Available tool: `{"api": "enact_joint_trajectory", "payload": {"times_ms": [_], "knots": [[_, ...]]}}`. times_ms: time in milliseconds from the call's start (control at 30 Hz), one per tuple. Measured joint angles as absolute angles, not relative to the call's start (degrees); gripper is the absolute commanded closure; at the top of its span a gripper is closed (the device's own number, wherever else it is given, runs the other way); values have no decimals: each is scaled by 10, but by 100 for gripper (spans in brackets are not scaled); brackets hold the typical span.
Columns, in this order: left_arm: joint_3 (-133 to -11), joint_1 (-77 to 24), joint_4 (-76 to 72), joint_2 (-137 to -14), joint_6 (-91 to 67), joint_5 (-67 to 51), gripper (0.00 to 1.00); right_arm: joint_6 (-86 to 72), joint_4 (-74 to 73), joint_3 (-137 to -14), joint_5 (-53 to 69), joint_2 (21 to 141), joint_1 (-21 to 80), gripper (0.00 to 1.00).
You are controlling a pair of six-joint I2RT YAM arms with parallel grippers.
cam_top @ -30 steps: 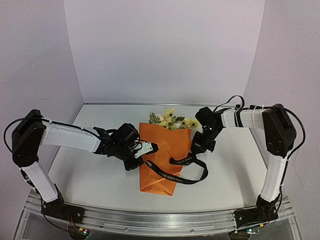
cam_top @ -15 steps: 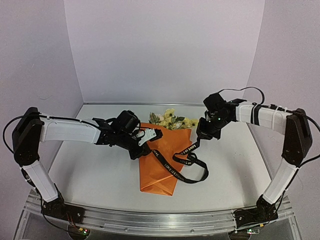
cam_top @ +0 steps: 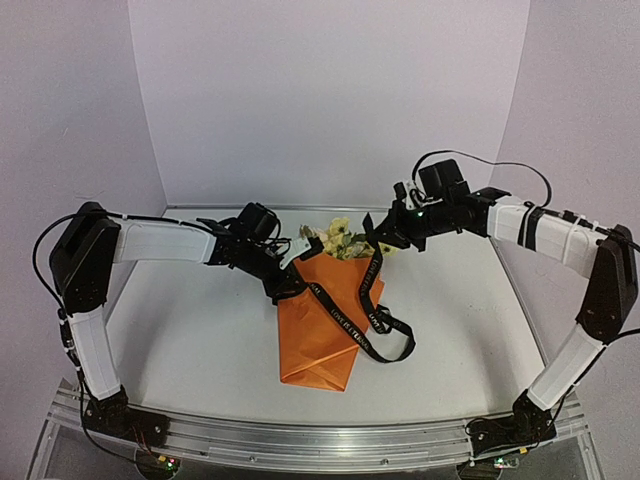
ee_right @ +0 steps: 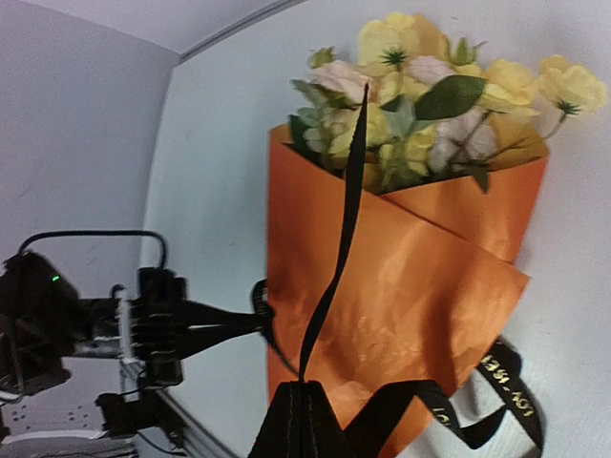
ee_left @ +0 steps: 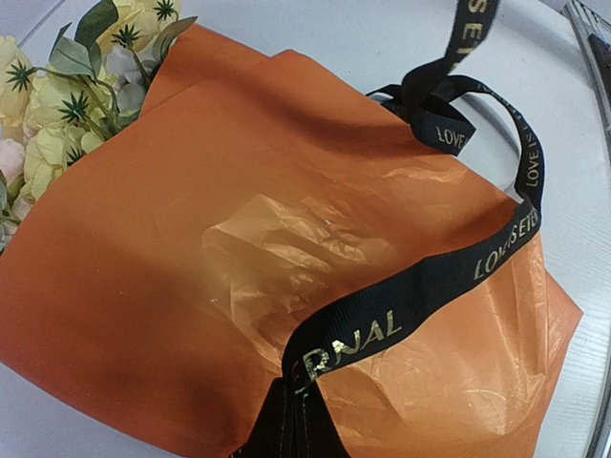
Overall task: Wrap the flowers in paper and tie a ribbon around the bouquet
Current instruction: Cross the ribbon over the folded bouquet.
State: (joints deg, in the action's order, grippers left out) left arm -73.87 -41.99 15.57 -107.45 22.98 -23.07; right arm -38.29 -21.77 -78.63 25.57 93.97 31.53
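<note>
The left gripper (cam_top: pixel 288 283) is pinched shut on one end of the ribbon (cam_top: pixel 340 318). Just to its right, and below it, lies the bouquet. The orange paper (cam_top: pixel 315 350) is folded around the stems and rests flat on the white table (cam_top: pixel 190 340). From the left gripper the ribbon runs across the paper and ends in a floppy loop past the paper's right edge. Then it climbs up to the right gripper (cam_top: pixel 382 236), which is shut tight on the other end and holds it up in the air.

The flowers (cam_top: pixel 338 238) poke out right beside that hand, so they could get bumped. They look easy to squash. The ribbon looks soft and slippery, so I would hold it near its ends. The paper looks thin and would crumple easily. No knot is tied yet.
</note>
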Motion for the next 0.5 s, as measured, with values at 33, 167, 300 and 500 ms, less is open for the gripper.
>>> {"api": "enact_joint_trajectory", "payload": {"times_ms": [33,167,300,500], "knots": [[-745,-417,158,-1079,230,-238,100,-394,-203,-786,272,940,318,100],[-763,-408,171,-1092,232,-263,100,-452,-130,-784,337,947,332,100],[-778,-405,182,-1102,237,-283,100,-541,-8,-767,394,978,351,100],[-788,-402,194,-1111,240,-304,100,-662,134,-760,458,1056,374,100]]}}
